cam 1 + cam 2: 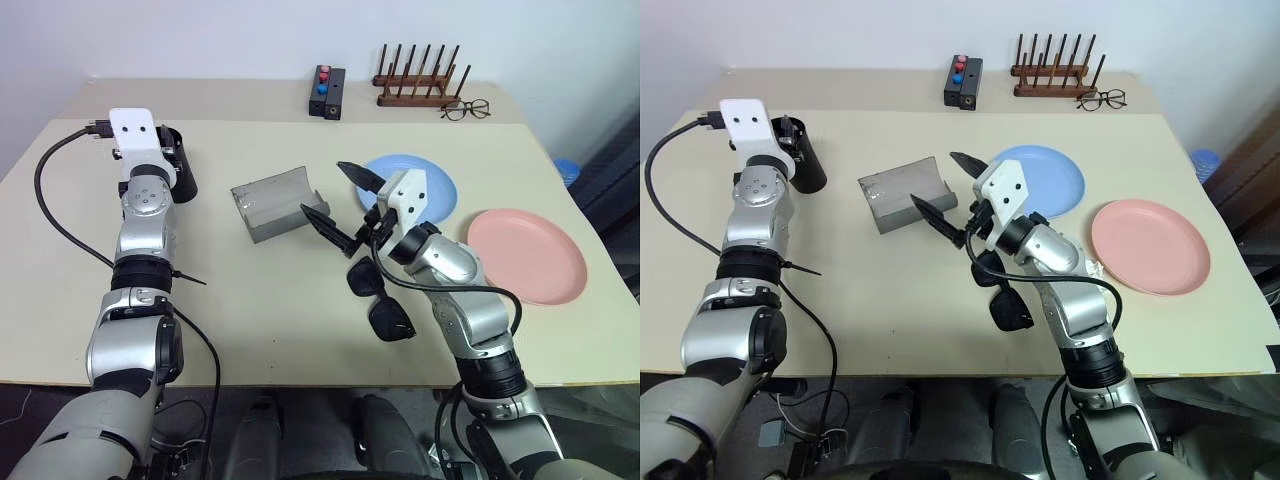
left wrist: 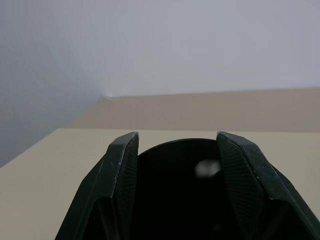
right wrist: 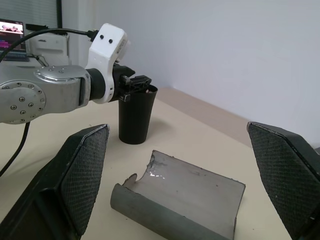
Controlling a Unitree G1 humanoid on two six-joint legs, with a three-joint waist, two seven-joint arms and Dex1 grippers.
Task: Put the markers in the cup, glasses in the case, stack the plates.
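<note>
While L tool sits parted over cup, R tool hangs wide above case.

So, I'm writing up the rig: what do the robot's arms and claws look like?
Both arms are jointed silver metal with black bands and loose black cables. Each wrist carries a white block, the left's with two dark dots. The left claw and right claw each have two black, pointed, textured fingers.

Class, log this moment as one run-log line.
left end effector: over tall black matte cup | right end effector: open, above grey trough-shaped case
</note>
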